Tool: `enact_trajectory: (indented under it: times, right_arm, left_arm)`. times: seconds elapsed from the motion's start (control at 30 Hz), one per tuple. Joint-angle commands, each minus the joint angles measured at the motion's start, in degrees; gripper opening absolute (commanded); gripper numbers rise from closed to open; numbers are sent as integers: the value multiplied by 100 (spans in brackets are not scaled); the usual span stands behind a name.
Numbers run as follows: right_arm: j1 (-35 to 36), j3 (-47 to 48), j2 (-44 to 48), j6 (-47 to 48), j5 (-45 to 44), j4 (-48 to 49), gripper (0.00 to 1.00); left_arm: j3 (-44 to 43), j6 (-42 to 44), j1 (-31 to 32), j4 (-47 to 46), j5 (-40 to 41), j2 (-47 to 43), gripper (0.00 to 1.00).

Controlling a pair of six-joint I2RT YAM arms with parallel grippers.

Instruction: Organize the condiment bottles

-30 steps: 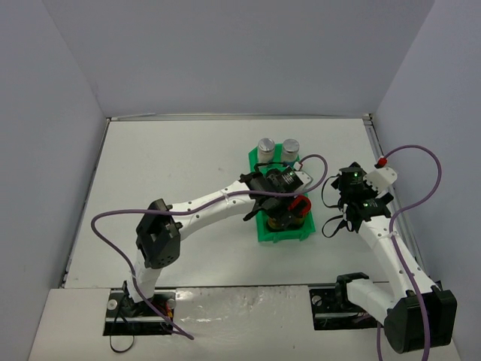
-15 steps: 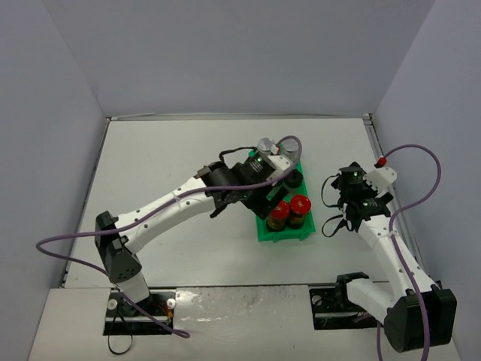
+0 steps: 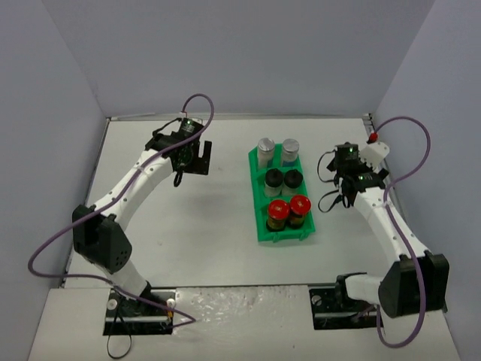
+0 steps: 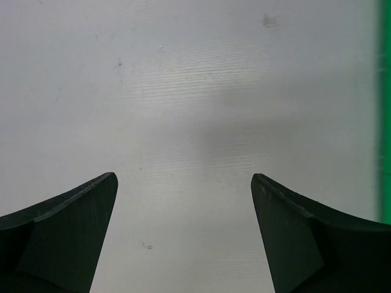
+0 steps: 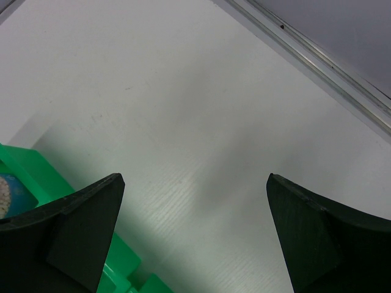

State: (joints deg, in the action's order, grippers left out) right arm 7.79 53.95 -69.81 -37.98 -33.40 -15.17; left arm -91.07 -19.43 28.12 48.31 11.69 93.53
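Observation:
Six spice jars stand in pairs in a green tray (image 3: 259, 229): two silver-lidded jars (image 3: 266, 147) at the far end, two black-lidded jars (image 3: 275, 179) in the middle, two red-lidded jars (image 3: 279, 210) at the near end. My left gripper (image 3: 197, 158) is open and empty over bare table, well left of the tray; the tray's edge (image 4: 385, 110) shows at the right of the left wrist view. My right gripper (image 3: 331, 174) is open and empty just right of the tray; the tray's corner (image 5: 36, 177) shows in the right wrist view.
The white table is enclosed by grey walls on the left, back and right. A metal rim (image 5: 317, 58) runs along the table's edge near the right gripper. Purple cables (image 3: 409, 150) loop off both arms.
My left arm has swung away from the tray to the far left of the table, its gripper empty. The right gripper has moved slightly toward the back. All jars now show uncovered in the tray.

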Motion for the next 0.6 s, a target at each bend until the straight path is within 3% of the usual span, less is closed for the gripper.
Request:
enact_trajectory:
  times: [0.0,0.33,0.57]
  right_arm:
    - [-41,793,-557,560,-46,199,100]
    - [-23,1832,-1071,850,191,209,100]
    - [34,1964,-999,827,235,216,100]
  left_arm:
    - [179,-462,-207,-525,478,85,89]
    - [449,-314,-448,-711,319,-1,89]
    - [518,-217,-570,-715,144,-187,89]
